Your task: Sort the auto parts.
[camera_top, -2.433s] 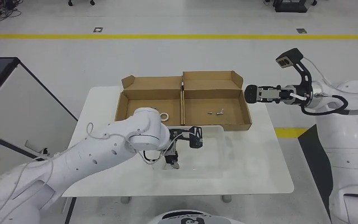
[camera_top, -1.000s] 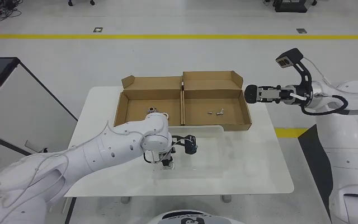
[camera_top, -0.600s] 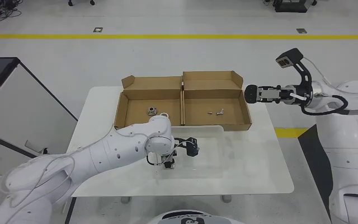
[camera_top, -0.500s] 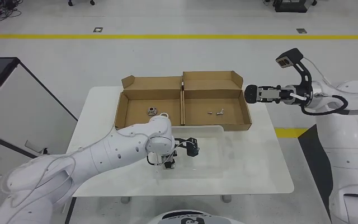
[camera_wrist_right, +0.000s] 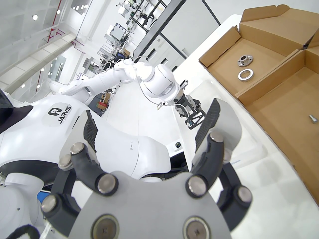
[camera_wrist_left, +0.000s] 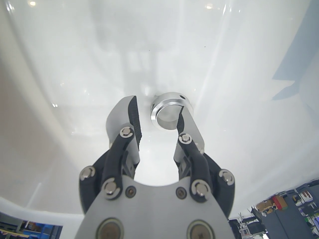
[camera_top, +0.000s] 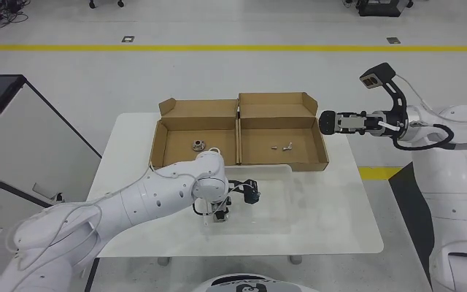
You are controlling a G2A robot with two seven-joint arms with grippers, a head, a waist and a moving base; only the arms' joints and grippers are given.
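Nearest, down in the white tub: left gripper, fingers apart, clamped on nothing; metal ring flat on the tub floor at the fingertips, one pad overlapping its edge, the other just beside it; placed so, probably, for a pinch across the wall; pad inside the bore or outside, cannot tell. Ring bright, smooth, short-walled, wide open bore, two small holes visible in its outer side wall; likely slippery, so worth a square grip. Farther back, two open cardboard boxes side by side, evidently the sorting places; in the left box a flanged hub and a second ring, hence the likely destination; small bolts in the right box. Beyond that box's outer end, right gripper, fingers also wide apart, empty, well clear of the work.
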